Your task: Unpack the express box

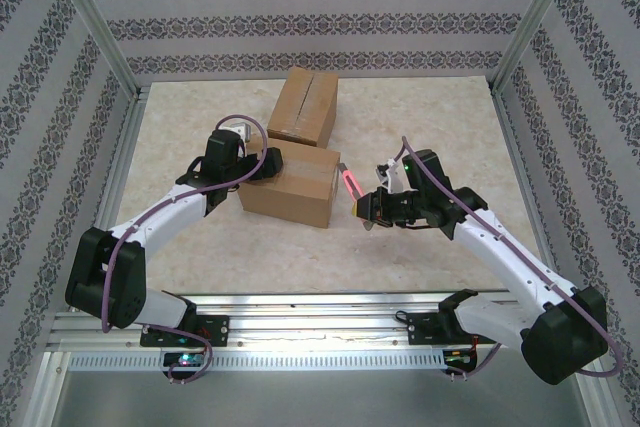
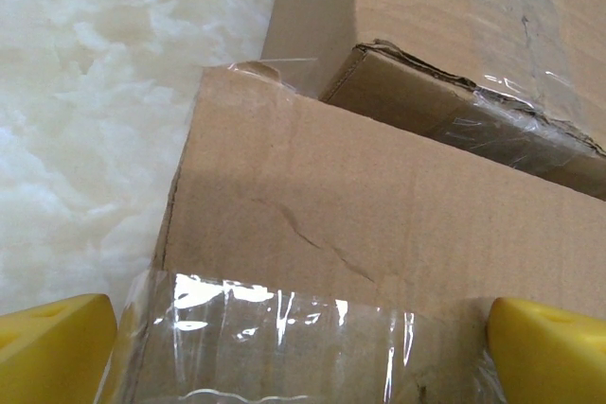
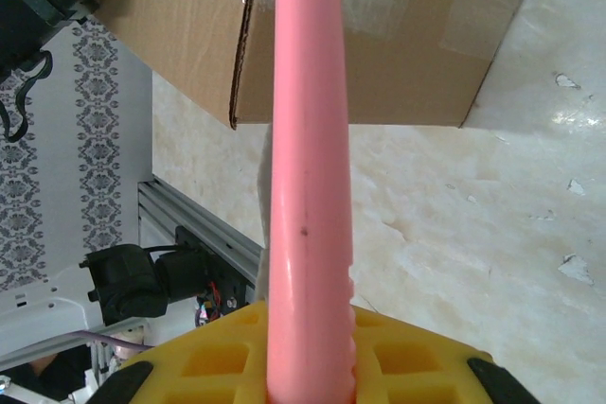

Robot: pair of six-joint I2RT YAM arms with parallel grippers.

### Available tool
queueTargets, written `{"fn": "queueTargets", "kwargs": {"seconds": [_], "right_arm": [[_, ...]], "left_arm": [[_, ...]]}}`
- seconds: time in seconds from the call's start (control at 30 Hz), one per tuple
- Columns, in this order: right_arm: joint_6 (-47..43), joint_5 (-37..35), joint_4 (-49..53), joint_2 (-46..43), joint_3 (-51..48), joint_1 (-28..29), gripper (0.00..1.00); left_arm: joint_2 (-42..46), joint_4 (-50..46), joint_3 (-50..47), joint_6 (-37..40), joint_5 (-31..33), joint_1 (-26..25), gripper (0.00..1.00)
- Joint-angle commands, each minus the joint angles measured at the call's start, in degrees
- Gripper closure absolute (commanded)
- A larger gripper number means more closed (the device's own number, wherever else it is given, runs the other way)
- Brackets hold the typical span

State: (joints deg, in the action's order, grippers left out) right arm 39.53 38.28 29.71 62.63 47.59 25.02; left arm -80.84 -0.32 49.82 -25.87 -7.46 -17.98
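The taped cardboard box (image 1: 300, 187) lies mid-scene on the table (image 1: 430, 147), long axis left-right, its left end inside the wide-spread left gripper (image 1: 268, 165), its right end just beyond the pink tool (image 1: 348, 184) clamped in the right gripper (image 1: 366, 205).

Lab booth: aluminium frame (image 1: 97, 27), patterned walls (image 1: 300, 7)
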Motion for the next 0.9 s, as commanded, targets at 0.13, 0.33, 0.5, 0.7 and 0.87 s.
{"fn": "queueTargets", "kwargs": {"seconds": [0.13,0.33,0.5,0.7,0.87], "right_arm": [[0.95,-0.58,-0.53,0.03,-1.36,0.83,1.0],[1.38,0.04,-1.58,0.38,-1.36,1.43,1.0],[1.52,0.84,-2.03,0.96,-1.03,2.08,1.0],[2.02,2.0,-1.36,1.44,-1.1,3.17,1.0],[2.55,2.59,-0.38,1.68,-1.19,4.36,1.0]], "left_arm": [[-1.16,-3.46,-2.2,1.25,1.07,0.04,0.0],[-1.49,-3.2,-2.34,1.08,0.92,0.03,0.0],[-1.87,-2.94,-2.78,0.82,0.6,-0.02,0.0],[-2.41,-2.82,-3.63,0.47,0.43,0.02,0.0],[-2.47,-2.39,-4.47,0.19,0.28,0.01,0.0]]}}
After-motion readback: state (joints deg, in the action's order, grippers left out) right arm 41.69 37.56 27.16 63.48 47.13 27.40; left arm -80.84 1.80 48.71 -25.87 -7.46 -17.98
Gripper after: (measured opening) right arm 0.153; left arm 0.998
